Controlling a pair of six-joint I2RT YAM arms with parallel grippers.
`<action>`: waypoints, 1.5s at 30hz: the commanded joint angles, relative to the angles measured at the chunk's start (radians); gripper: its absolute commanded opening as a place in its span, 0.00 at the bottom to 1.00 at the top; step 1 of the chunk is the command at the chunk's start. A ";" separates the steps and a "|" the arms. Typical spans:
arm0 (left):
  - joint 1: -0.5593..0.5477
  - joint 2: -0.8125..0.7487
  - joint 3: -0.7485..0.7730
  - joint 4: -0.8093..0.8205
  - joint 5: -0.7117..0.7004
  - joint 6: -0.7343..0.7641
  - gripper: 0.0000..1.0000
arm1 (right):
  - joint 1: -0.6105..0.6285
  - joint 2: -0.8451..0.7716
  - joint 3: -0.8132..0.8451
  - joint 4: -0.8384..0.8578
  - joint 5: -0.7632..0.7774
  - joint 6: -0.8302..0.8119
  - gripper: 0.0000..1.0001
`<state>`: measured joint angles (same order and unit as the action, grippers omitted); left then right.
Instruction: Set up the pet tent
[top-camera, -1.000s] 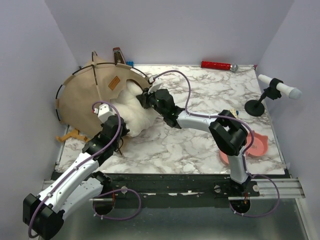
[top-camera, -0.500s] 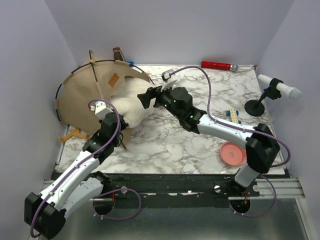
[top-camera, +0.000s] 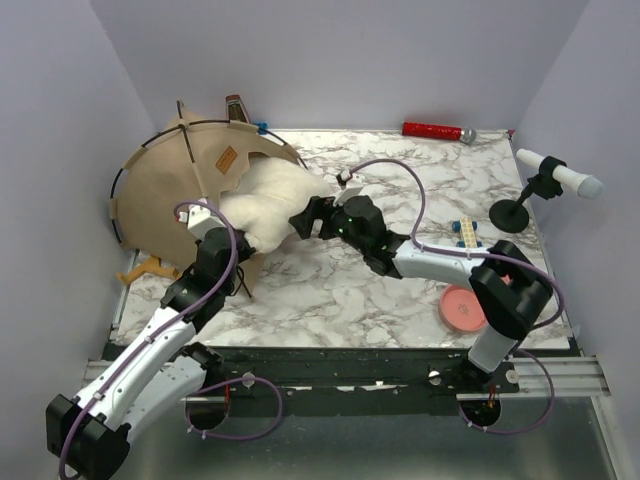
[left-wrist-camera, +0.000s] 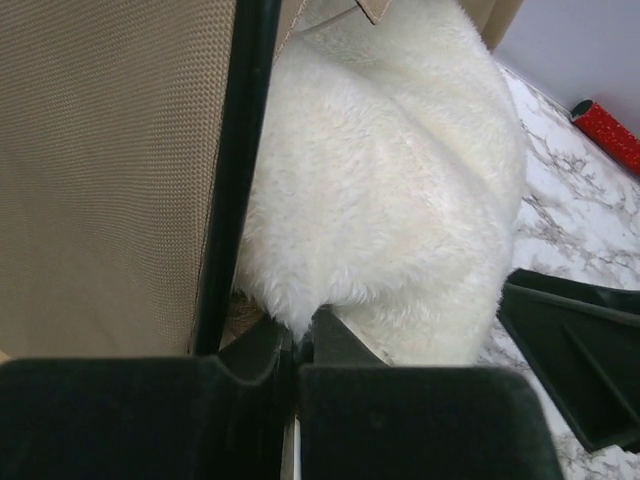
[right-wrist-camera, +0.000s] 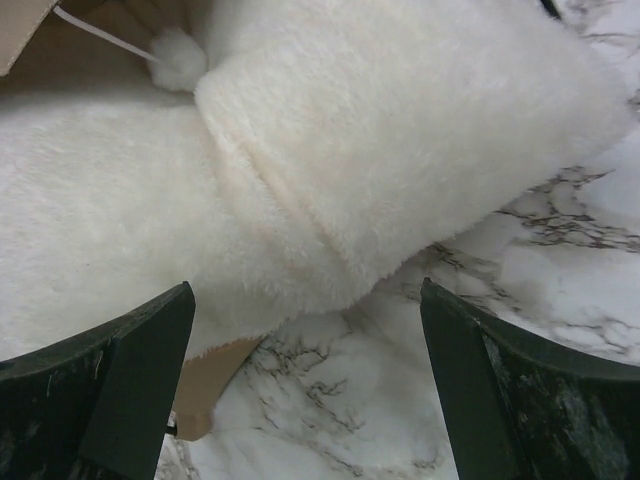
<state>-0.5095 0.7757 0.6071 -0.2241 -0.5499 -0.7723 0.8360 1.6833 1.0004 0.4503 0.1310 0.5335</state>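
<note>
1. Tan fabric pet tent with thin black poles (top-camera: 160, 195) sits at the marble tabletop's (top-camera: 400, 290) ten o'clock corner.
2. Left hand (left-wrist-camera: 295, 350) is closed beside a pole.
3. Right hand (top-camera: 303, 217) gapes wide at the white fluffy pillow (top-camera: 265, 200).

The pet tent (top-camera: 165, 195) is plugged at its doorway by the white pillow (top-camera: 265, 200), which bulges out onto the table (top-camera: 330, 290). Your right gripper (right-wrist-camera: 308, 300), jaws wide, faces that pillow with bare marble beneath. Your left gripper (left-wrist-camera: 297, 345), pinched closed, sits tight against the tent wall and a black pole (left-wrist-camera: 235, 170). You have open marble from the pillow toward the pink dish (top-camera: 463, 307), crossed by the right arm (top-camera: 430, 262).
</note>
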 joint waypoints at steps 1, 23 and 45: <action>0.011 -0.062 -0.001 0.049 0.053 0.095 0.12 | 0.000 0.082 0.010 0.213 -0.111 0.108 1.00; 0.110 0.015 0.579 -0.647 0.222 0.500 0.99 | -0.007 0.320 0.175 0.411 -0.249 0.114 0.20; 0.309 0.121 0.353 -0.342 0.403 0.647 0.00 | 0.002 0.501 0.409 0.407 -0.453 -0.225 0.00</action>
<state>-0.2077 0.9207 0.9836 -0.6254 -0.2356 -0.2085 0.8257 2.1178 1.3315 0.8658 -0.2440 0.4294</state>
